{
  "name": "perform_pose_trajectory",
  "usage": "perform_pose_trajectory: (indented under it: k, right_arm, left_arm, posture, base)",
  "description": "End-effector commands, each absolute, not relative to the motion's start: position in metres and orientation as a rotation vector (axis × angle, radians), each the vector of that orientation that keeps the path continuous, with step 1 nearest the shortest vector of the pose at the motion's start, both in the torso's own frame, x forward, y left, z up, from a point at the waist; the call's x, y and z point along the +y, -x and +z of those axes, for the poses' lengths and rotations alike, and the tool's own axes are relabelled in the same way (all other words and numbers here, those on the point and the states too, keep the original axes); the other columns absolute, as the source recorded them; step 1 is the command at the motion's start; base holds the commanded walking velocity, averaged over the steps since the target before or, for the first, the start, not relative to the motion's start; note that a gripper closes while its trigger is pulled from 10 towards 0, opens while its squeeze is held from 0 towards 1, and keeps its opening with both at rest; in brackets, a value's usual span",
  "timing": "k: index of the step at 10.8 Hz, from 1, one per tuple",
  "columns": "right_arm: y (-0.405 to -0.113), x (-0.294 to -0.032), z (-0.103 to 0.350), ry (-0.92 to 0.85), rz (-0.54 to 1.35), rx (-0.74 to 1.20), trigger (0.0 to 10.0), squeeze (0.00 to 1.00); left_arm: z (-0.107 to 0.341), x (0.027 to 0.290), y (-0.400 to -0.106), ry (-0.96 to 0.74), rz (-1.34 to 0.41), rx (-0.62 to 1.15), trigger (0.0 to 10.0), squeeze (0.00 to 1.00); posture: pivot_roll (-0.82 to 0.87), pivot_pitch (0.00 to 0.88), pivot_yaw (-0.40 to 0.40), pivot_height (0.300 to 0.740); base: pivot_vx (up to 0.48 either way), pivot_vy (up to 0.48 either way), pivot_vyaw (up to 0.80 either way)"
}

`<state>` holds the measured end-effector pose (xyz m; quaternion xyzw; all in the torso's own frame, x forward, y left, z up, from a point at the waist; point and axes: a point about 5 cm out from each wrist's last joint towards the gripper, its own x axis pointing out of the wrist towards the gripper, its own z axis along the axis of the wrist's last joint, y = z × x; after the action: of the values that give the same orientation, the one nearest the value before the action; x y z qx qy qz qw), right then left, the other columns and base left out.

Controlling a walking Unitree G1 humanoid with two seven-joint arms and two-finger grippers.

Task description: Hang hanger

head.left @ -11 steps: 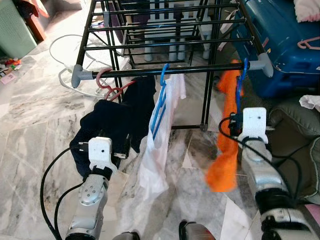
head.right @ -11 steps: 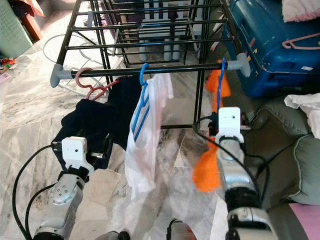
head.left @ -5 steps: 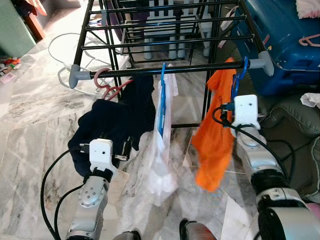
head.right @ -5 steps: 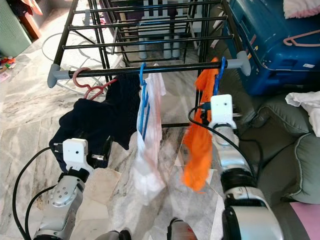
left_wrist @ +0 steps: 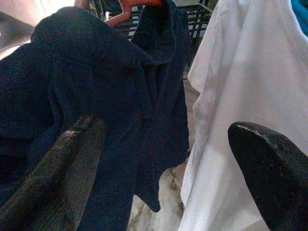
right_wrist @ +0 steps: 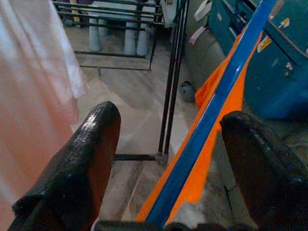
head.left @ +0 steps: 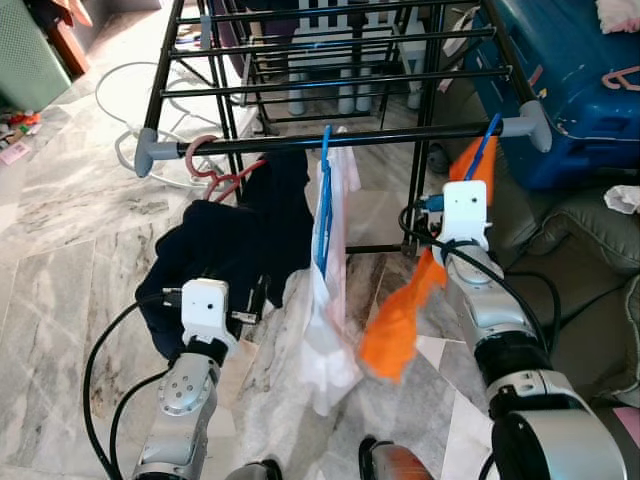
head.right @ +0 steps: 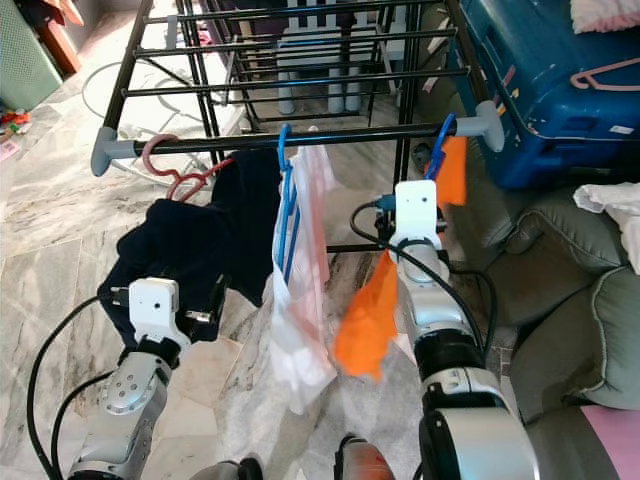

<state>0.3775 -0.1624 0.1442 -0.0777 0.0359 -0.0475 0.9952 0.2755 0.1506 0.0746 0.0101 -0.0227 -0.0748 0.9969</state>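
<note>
A black drying rack's front rail (head.left: pixel 340 141) carries three hangers. A pink hanger (head.left: pixel 215 172) at the left holds a navy garment (head.left: pixel 235 240). A blue hanger (head.left: pixel 324 200) in the middle holds a white garment (head.left: pixel 325 330). Near the rail's right end a second blue hanger (head.left: pixel 483 140) is hooked on, tilted, with an orange garment (head.left: pixel 398 325) swung out to the left. My right gripper (right_wrist: pixel 173 118) is open just below that rail end, and the blue hanger's bar (right_wrist: pixel 221 101) runs between its fingers. My left gripper (left_wrist: pixel 166 130) is open, low, facing the navy and white garments.
A blue suitcase (head.left: pixel 570 90) with a pink hanger (head.left: pixel 617 86) on it stands right of the rack. A grey-green sofa (head.left: pixel 600 260) is at the right. A white cable (head.left: pixel 118 100) lies on the marble floor (head.left: pixel 70 230) at the left. More rack rails (head.left: pixel 330 60) lie behind.
My right arm has moved left and forward toward the rail's right end. The orange garment has swung left and its hanger has tilted. The left arm has barely moved.
</note>
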Motion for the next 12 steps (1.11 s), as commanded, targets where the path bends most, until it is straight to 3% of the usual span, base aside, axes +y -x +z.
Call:
perform_pose_trajectory:
  k: [1,5,9,12]
  right_arm:
    - [-0.373,-0.164,0.136,0.148,-0.096,0.1,9.8,0.0]
    - [-0.349,-0.197,0.116,0.198,-0.187,0.148,10.0,0.0]
    - [-0.323,-0.255,0.126,0.331,-0.329,0.128,10.0,0.0]
    - [-0.321,-0.266,0.137,0.367,-0.315,0.09,10.0,0.0]
  left_arm:
    - [0.072,0.156,-0.272,-0.028,-0.147,-0.027,10.0,0.0]
    - [0.073,0.157,-0.274,-0.031,-0.154,-0.02,10.0,0.0]
    - [0.074,0.154,-0.278,-0.033,-0.184,-0.013,10.0,0.0]
    - [0.074,0.153,-0.28,-0.039,-0.202,-0.008,10.0,0.0]
  posture:
    - [-0.2,0.214,0.073,0.74]
    - [-0.21,0.217,0.088,0.74]
    - [-0.24,0.222,0.12,0.74]
    - [-0.25,0.227,0.133,0.74]
  base:
    - [0.0,0.0,0.0]
    - [0.0,0.0,0.0]
    - [0.0,0.0,0.0]
    - [0.0,0.0,0.0]
